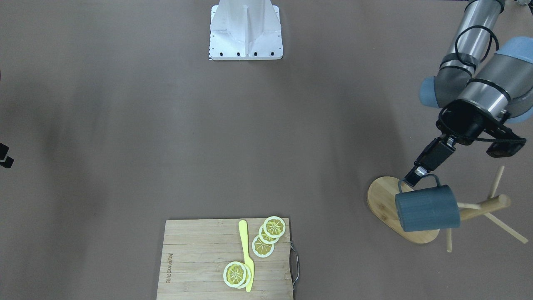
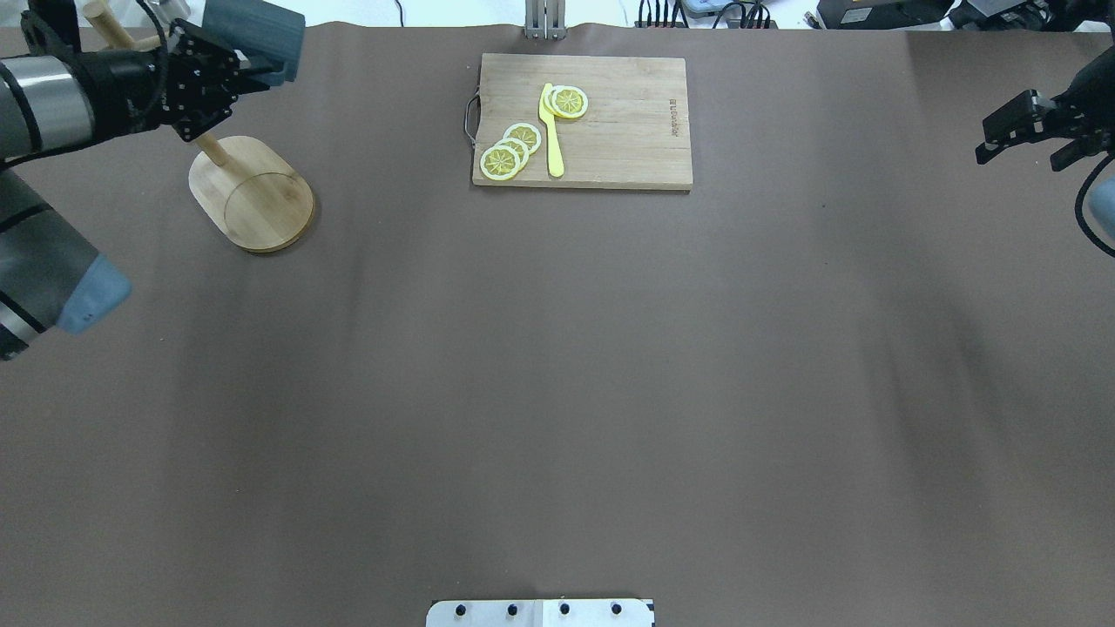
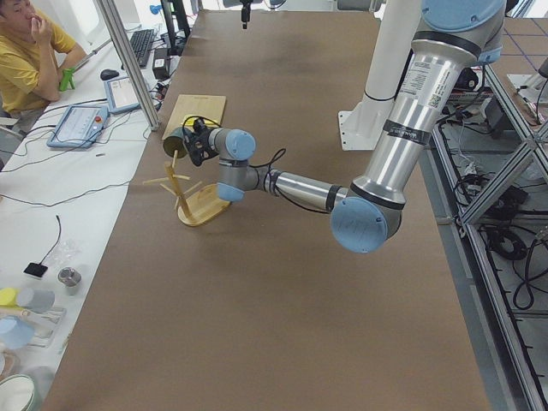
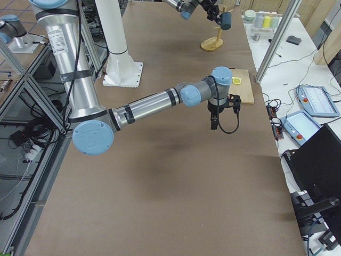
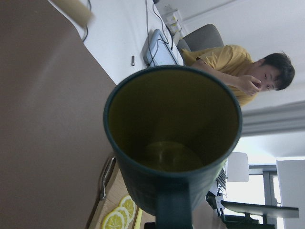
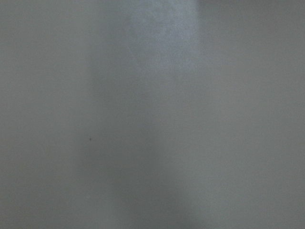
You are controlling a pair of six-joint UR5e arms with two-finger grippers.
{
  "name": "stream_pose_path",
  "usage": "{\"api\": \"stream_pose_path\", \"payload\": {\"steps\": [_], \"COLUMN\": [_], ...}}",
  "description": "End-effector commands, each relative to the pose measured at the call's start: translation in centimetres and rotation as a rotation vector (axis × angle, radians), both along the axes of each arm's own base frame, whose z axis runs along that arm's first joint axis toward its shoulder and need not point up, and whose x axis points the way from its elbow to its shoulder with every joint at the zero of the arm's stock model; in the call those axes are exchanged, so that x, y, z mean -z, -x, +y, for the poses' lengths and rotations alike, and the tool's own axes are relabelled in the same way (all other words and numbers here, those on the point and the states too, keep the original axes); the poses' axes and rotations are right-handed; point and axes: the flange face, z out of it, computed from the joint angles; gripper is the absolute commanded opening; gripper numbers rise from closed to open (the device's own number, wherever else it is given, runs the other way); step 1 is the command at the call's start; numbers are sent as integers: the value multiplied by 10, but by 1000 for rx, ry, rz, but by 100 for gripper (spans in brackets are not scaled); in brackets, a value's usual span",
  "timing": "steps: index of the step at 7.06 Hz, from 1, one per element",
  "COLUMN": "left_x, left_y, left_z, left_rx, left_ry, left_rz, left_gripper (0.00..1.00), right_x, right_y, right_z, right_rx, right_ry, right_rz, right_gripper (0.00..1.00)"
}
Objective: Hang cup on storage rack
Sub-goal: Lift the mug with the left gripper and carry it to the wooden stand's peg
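The cup [image 1: 427, 208] is dark blue-grey with a yellow inside [image 5: 171, 143]. My left gripper [image 1: 412, 178] is shut on its loop handle and holds it on its side in the air, over the storage rack's oval base [image 1: 381, 200]. The rack's post [image 1: 485, 206] and thin pegs stick out past the cup. I cannot tell whether the cup touches a peg. The overhead view shows the cup [image 2: 253, 30], the left gripper [image 2: 248, 74] and the base [image 2: 253, 196]. My right gripper [image 2: 983, 155] hangs empty over the table's right side, its fingers wide apart.
A bamboo cutting board [image 2: 627, 131] with lemon slices [image 2: 510, 152] and a yellow knife [image 2: 551, 131] lies at the far middle of the table. The robot's white base plate [image 1: 245, 50] is at the near edge. An operator [image 3: 26, 51] sits beyond the far edge.
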Motion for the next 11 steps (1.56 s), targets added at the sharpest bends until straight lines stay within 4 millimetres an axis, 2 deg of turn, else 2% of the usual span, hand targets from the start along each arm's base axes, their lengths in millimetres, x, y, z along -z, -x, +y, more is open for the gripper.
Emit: {"api": "stream_pose_path", "payload": {"steps": [1, 3, 5, 6, 8, 9, 10, 11], "left_x": [-5, -1, -21, -45, -51, -51, -51, -49], "left_y": [7, 24, 39, 45, 49, 49, 48, 46], "left_z": [-4, -6, 2, 7, 7, 7, 8, 8], "left_rx": [-42, -53, -47, -37, -40, -41, -33, -32], "left_ry": [79, 148, 272, 281, 362, 361, 334, 320], "left_rz": [170, 292, 482, 544, 672, 671, 648, 635], "left_gripper": [0, 0, 0, 0, 0, 6, 80, 96], "right_x": [3, 4, 5, 6, 9, 9, 10, 10], "right_y": [-1, 0, 0, 0, 1, 1, 1, 2], "right_z": [2, 2, 1, 1, 0, 0, -1, 0], "right_rx": [-4, -5, -6, -6, -16, -18, -21, -26], "right_ry": [-3, -2, -3, -4, 3, 5, 6, 14], "right_rz": [-1, -1, -1, -2, -6, -6, -7, -8], "right_gripper": [100, 100, 100, 100, 100, 100, 100, 100]}}
